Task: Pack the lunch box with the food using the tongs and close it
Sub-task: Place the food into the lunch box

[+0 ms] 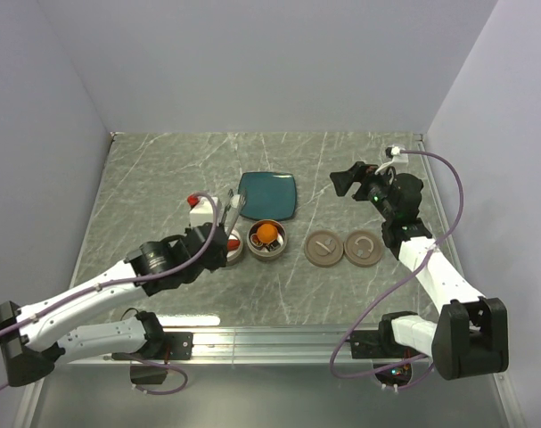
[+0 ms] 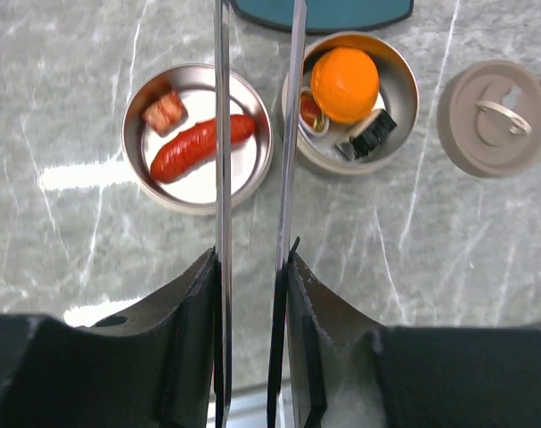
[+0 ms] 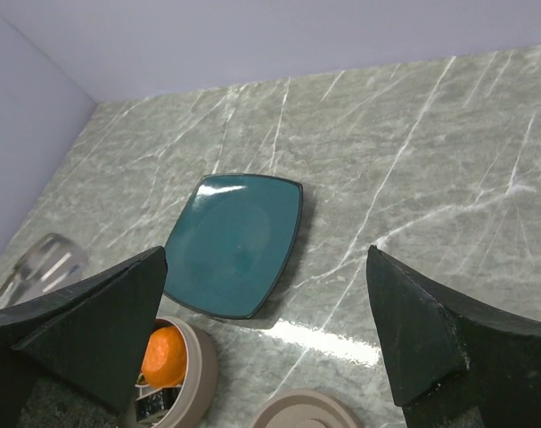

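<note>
My left gripper (image 2: 252, 263) is shut on the tongs (image 2: 222, 134), whose two slim arms run forward, apart, over the gap between the two tins of the lunch box. The left tin (image 2: 138, 152) holds a red sausage (image 2: 199, 147) and a small brown bit (image 2: 165, 111). The right tin (image 2: 402, 98) holds an orange ball (image 2: 344, 85) and dark sushi-like pieces (image 2: 372, 134). Two brown lids (image 1: 323, 248) (image 1: 363, 248) lie flat to the right of the tins. My right gripper (image 1: 348, 183) hangs open and empty, high above the table behind the lids.
A bare teal plate (image 1: 268, 194) sits just behind the tins. The white block left of the tongs' tips is the camera mount on my left wrist. The grey walls close in the table at the back and on both sides.
</note>
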Controlling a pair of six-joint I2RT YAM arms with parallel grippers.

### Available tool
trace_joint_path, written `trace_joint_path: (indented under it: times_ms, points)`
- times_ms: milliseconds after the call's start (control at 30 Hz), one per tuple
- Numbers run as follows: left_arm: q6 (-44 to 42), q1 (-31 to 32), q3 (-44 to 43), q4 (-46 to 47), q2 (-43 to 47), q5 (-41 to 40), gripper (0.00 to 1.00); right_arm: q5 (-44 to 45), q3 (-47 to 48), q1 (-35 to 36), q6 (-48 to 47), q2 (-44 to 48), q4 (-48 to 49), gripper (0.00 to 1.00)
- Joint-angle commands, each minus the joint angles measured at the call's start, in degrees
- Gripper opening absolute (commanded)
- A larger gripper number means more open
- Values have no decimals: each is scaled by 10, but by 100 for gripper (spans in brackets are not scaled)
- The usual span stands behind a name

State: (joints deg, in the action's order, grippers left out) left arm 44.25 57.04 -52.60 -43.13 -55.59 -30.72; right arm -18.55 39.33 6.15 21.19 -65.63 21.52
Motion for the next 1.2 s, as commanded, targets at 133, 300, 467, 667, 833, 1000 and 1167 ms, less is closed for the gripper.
trace_joint_path:
  times_ms: [133,300,467,667,833,1000,1167]
  points:
    - [113,50,10,-95,28,-43,20,-5,22,-5,1,-6,27,99]
    - [154,74,10,-130,22,-41,20,-4,21,-4,1,-5,26,99]
    - [173,95,12,-147,19,-31,20,-5,22,-5,1,-6,26,99]
    - [185,105,17,-164,11,-20,19,-7,22,-6,3,-7,26,99]
    - [196,106,18,-178,10,-22,24,-7,22,-6,3,-6,25,99]
    - [195,106,16,-176,14,-33,42,-9,24,-6,3,-8,25,99]
    - [190,106,10,-176,8,-37,47,-10,26,-6,3,-11,25,99]
